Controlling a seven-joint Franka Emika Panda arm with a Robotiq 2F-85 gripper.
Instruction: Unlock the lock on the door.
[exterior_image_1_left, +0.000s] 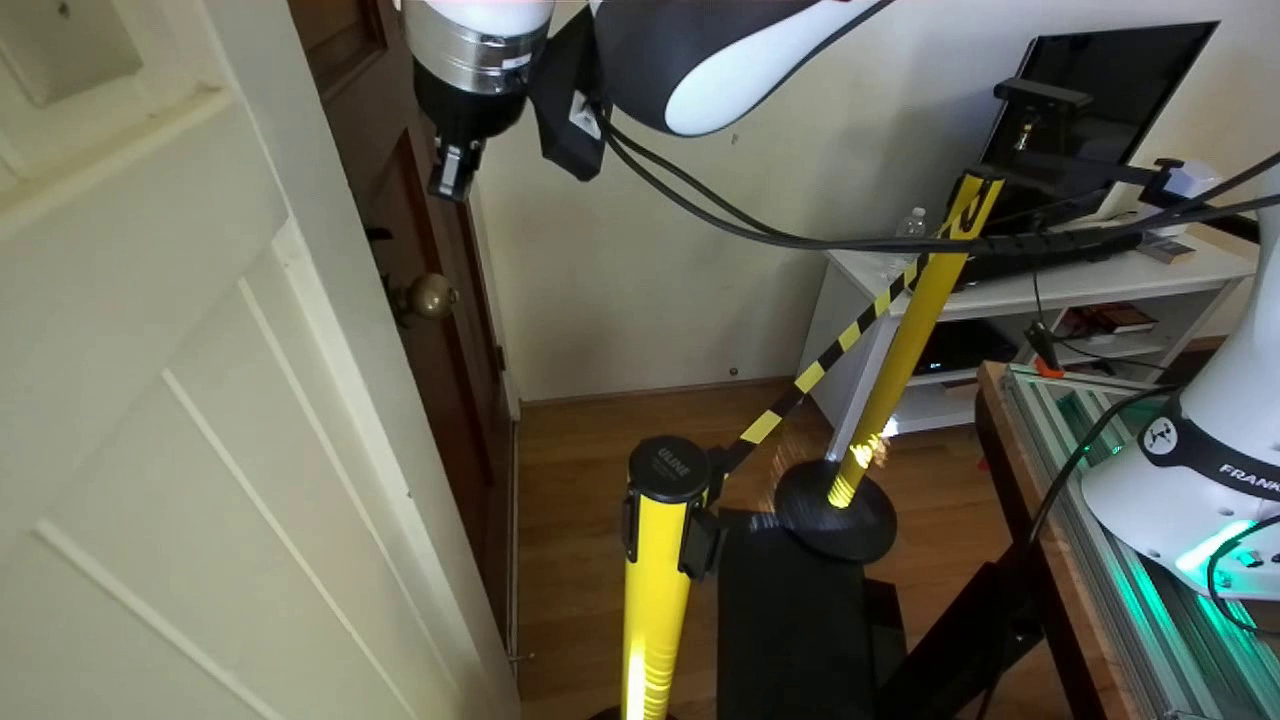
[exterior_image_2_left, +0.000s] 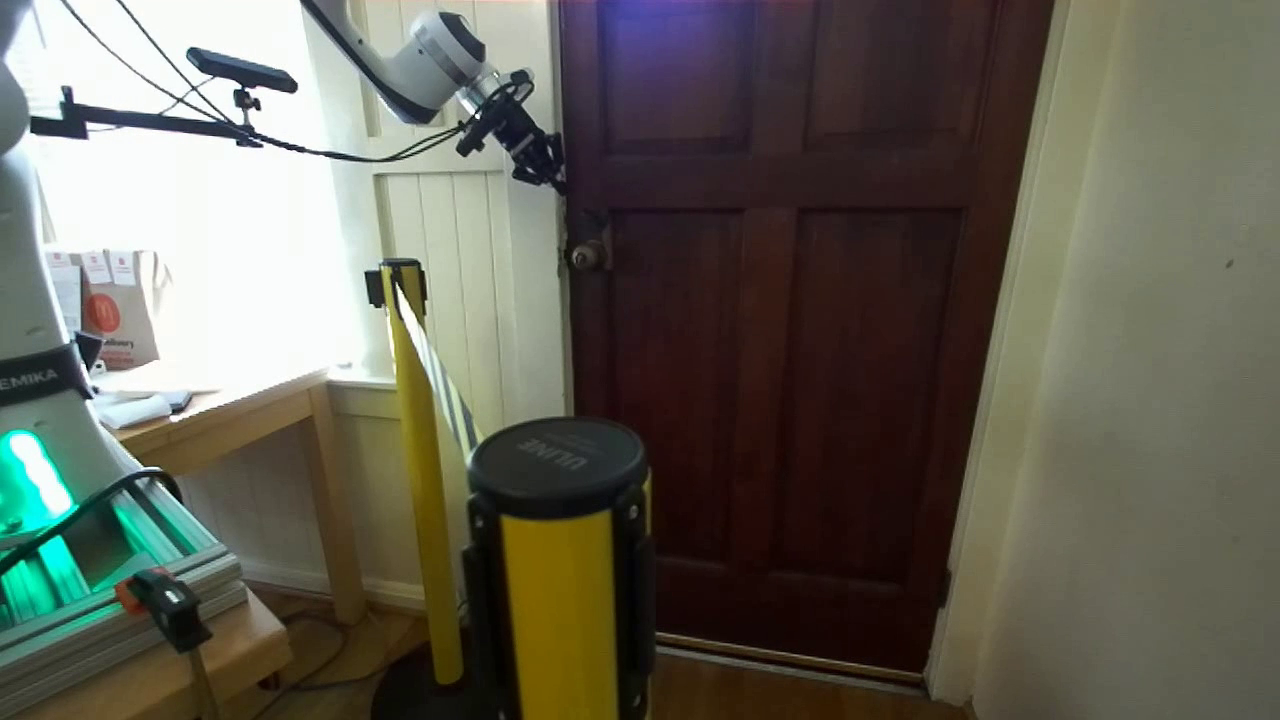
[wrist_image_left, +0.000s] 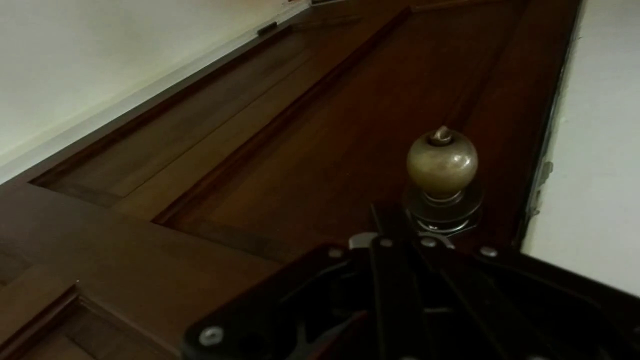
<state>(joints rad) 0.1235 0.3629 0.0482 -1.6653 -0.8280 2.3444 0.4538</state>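
The dark brown panelled door (exterior_image_2_left: 770, 400) stands upright and closed; it fills much of the wrist view (wrist_image_left: 300, 170). A round brass knob (wrist_image_left: 442, 165) with a small turn piece (wrist_image_left: 442, 135) on its face sits near the door's edge. The knob shows in both exterior views (exterior_image_1_left: 432, 296) (exterior_image_2_left: 588, 256). A small dark fitting (exterior_image_1_left: 378, 233) juts out above the knob; I cannot tell whether it is the lock, which I cannot make out elsewhere. My gripper (wrist_image_left: 395, 217) is shut, nothing visible between its fingertips. It points down at the door edge above the knob (exterior_image_2_left: 557, 186).
A white panelled door (exterior_image_1_left: 200, 350) stands beside the dark door. Yellow posts (exterior_image_1_left: 660, 590) (exterior_image_1_left: 915, 340) joined by a striped belt (exterior_image_1_left: 810, 375) stand on the floor near the arm. Cables (exterior_image_1_left: 760, 235) hang from the arm. A white cabinet (exterior_image_1_left: 850, 310) with a screen stands by the wall.
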